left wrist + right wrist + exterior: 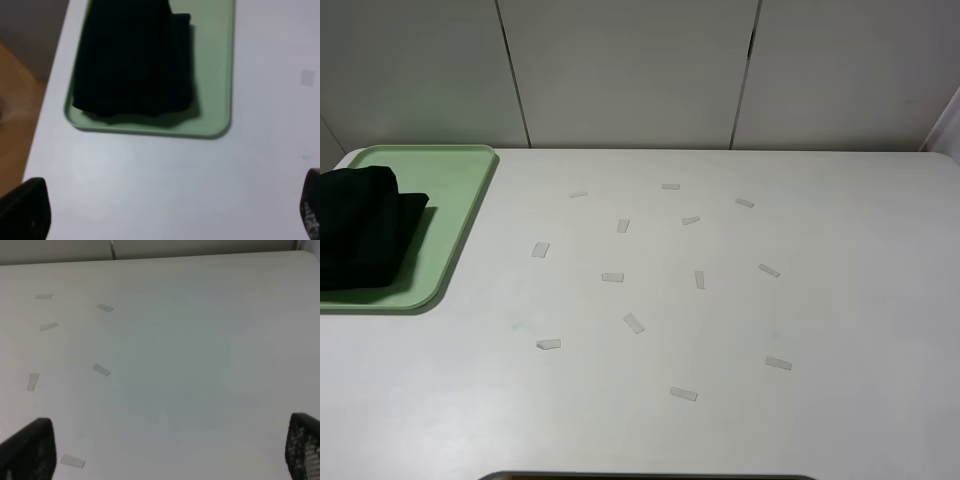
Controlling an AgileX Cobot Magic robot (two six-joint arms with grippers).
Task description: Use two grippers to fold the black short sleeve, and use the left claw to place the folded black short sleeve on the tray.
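At the near edge of the white table (pixel 740 330) neither arm shows in the high view; only the wrist views catch the fingertips, so both arms look pulled back. Left gripper (pixel 170 212): jaws spread wide, nothing between them, just bare table under it. Right gripper (pixel 170 450): same, spread fully and empty, over bare table with a few tape scraps (pixel 101 370) nearby. Middle of the table: scattered small white tape scraps, no cloth left there. Far left corner: the mint-green tray (pixel 460 215) holds the black short sleeve (pixel 360 225) as a folded black bundle, lying inside the rim toward the tray's left part, with bare tray on its right side. The left wrist view shows the same bundle within the tray, one folded layer sticking out slightly at one side, no lettering visible. Judgement: fold done, placement done, grippers released; task looks essentially complete, nothing obvious left except maybe parking the arms.
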